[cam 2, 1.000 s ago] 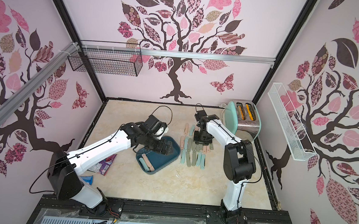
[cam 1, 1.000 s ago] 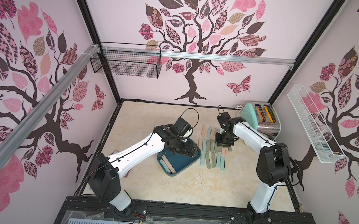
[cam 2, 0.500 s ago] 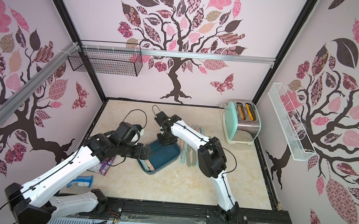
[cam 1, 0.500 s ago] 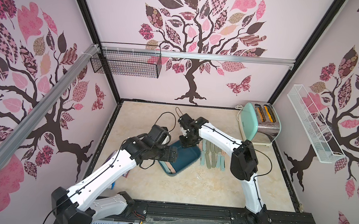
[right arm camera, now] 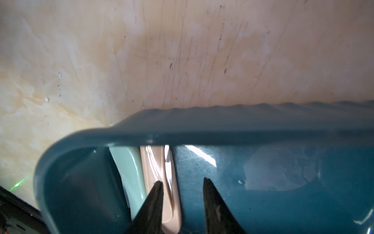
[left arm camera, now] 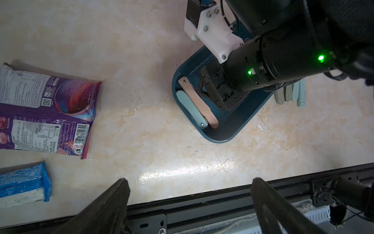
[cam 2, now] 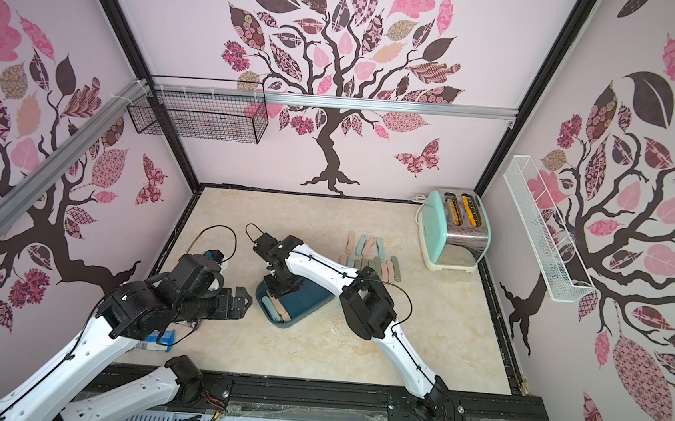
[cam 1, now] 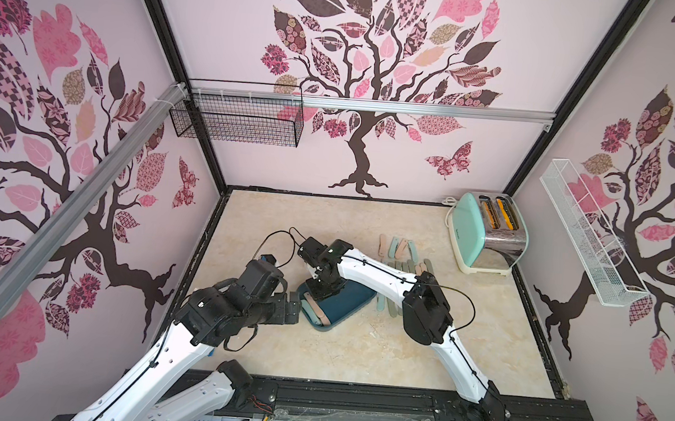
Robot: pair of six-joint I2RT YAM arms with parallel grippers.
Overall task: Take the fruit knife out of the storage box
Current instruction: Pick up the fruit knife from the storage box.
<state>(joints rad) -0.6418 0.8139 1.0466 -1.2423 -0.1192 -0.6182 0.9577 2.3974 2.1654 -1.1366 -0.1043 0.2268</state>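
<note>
**Clerk:** Item one, storage box [cam 1: 350, 304]: dark teal, low-walled, near the middle of the desk [cam 1: 356, 359]. Contents?

**Checker:** Two folded knives, side by side and touching, along the wall on the left arm's side. The pale-green fruit knife [left arm camera: 191, 110] lies against that wall, and the pink fruit knife [left arm camera: 197, 102] lies next to it. Neither is out yet.

**Clerk:** Item two, right pincer [right arm camera: 182, 180]?

**Checker:** It is down inside the box with a narrow gap between its tips, holding nothing. One fingertip [right arm camera: 155, 194] sits over the pink knife's back. Its partner hangs over bare box floor.

**Clerk:** Item three, left pincer [left arm camera: 189, 179]?

**Checker:** Spread wide and empty, just beside the box, above the desk.

**Clerk:** Handling note for the step in hand?

**Checker:** The step is probably the grasp of the pink knife.
- The pincer would do well to shift sideways until its fingertips straddle the handle, one entering the seam against the green knife.
- It can then close across the width and lift straight up, clear of the wall.
- The seam looks tight, so the green knife may be dragged along.

**Clerk:** Writing?

**Checker:**
- Purple snack packet [left arm camera: 46, 113]: barcode, QR code, and print too small to read.
- Blue packet [left arm camera: 22, 186]: nothing legible.
- Knives and box: no marks seen.
- Toaster [cam 1: 487, 241]: a small mark on its side, unreadable.
</note>
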